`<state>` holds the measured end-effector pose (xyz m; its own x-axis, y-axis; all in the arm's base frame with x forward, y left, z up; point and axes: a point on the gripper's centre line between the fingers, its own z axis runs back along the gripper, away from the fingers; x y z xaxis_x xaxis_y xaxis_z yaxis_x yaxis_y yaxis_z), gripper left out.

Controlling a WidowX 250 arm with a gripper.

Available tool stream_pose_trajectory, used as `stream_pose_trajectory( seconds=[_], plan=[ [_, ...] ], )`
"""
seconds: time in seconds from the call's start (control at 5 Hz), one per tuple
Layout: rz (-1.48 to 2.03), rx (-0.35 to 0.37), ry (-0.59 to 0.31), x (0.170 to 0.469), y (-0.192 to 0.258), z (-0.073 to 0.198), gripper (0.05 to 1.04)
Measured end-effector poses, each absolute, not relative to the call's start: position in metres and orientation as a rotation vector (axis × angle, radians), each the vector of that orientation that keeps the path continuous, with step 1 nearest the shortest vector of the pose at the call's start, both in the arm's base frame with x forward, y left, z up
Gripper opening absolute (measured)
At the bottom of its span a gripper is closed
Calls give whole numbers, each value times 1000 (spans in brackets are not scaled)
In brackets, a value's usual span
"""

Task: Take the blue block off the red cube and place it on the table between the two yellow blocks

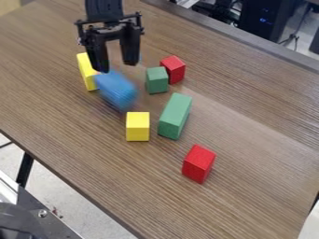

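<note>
The black gripper (116, 67) hangs over the upper left part of the table, its two fingers apart with nothing between them. Just below the fingertips is a blurred blue block (116, 89), tilted in the view; whether it rests on the table or touches the left fingertip, I cannot tell. A long yellow block (86, 71) lies close to the left finger, partly hidden by that finger and the blue block. To the right of the blue block stands a small green block (157, 80), with a red block (174, 69) close behind it.
Nearer the camera are a yellow block (137, 126), a long green block (175, 115) beside it, and another red block (199, 163) farther to the lower right. The brown wooden table (249, 140) has its left edge running diagonally down the view. Dark equipment (266, 17) stands beyond the far edge.
</note>
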<state>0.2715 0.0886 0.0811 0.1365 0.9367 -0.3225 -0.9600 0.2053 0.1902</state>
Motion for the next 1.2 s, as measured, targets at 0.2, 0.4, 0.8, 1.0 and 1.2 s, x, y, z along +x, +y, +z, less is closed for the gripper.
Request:
stream_pose_trajectory(
  seconds=[0.2, 0.4, 0.8, 1.0, 1.2],
  plan=[
    [1373, -62, 416, 272, 86, 81, 997],
    [1372, -62, 406, 274, 86, 83, 997],
    [1160, 71, 308, 295, 78, 107, 997],
    [908, 207, 229, 311, 66, 117, 997],
    [644, 197, 215, 314, 57, 108, 997]
  ],
)
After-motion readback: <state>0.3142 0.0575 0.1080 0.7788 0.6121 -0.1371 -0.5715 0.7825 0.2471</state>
